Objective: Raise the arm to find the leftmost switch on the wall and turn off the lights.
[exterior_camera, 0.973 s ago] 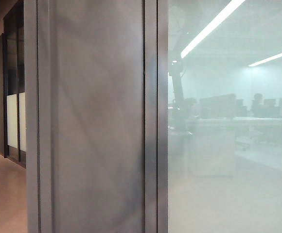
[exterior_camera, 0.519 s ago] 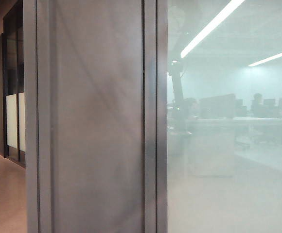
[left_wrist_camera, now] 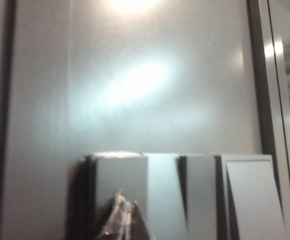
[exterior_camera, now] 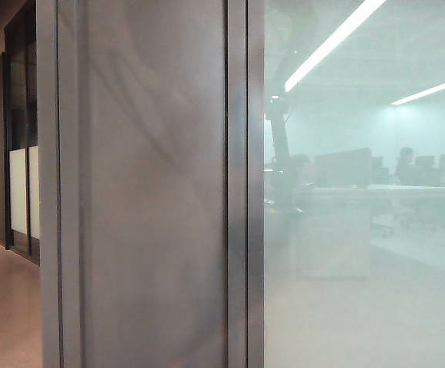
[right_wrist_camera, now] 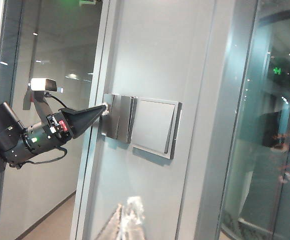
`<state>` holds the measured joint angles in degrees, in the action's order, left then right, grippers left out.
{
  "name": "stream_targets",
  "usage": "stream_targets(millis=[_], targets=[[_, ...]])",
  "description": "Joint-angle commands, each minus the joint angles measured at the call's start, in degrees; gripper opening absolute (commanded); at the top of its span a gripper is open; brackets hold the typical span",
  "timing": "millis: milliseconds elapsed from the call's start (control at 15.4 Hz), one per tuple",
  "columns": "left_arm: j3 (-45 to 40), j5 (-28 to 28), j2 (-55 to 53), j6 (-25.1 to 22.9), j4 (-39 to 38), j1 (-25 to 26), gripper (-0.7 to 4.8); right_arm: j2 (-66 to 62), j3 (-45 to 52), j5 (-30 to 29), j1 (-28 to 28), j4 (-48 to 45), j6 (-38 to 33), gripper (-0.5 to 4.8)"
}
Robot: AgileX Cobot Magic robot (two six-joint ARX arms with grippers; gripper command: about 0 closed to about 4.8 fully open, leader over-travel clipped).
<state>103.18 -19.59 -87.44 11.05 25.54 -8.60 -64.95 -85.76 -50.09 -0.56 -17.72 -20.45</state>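
Left gripper [left_wrist_camera: 121,217] mostly cropping out, jaws closed, tip touching leftmost switch [left_wrist_camera: 119,187]. Right gripper [right_wrist_camera: 126,220] blurring, jaw state unclear; arm [right_wrist_camera: 40,131] showing beyond.

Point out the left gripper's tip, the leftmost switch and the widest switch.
left gripper [right_wrist_camera: 103,107]: right wrist view, closed tip at the switch.
leftmost switch [right_wrist_camera: 108,116]: right wrist view, rocker face.
widest switch [right_wrist_camera: 153,125]: right wrist view, middle of its flat face.

Grey wall panel [exterior_camera: 153,192], frosted glass [exterior_camera: 360,291] beside it, ceiling light strips [exterior_camera: 337,38], desk monitors [exterior_camera: 345,167] beyond.
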Motion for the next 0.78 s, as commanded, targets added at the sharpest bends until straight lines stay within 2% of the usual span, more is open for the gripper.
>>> stream_targets(millis=[65, 259, 778], targets=[[0.28, 0.48, 0.07, -0.04, 6.16, 0.02, -0.06, 0.28, -0.24, -1.14, 0.0, -0.15, -0.61, -0.01], [0.39, 3.13, -0.26, -0.02, 8.04, 0.02, -0.06, 0.24, -0.22, -1.14, 0.0, -0.07, -0.61, -0.01], [1.18, 3.04, -3.52, 1.42, 9.6, 0.0, -0.06, 0.28, -0.22, -2.56, 0.0, 3.76, -0.59, -0.01]])
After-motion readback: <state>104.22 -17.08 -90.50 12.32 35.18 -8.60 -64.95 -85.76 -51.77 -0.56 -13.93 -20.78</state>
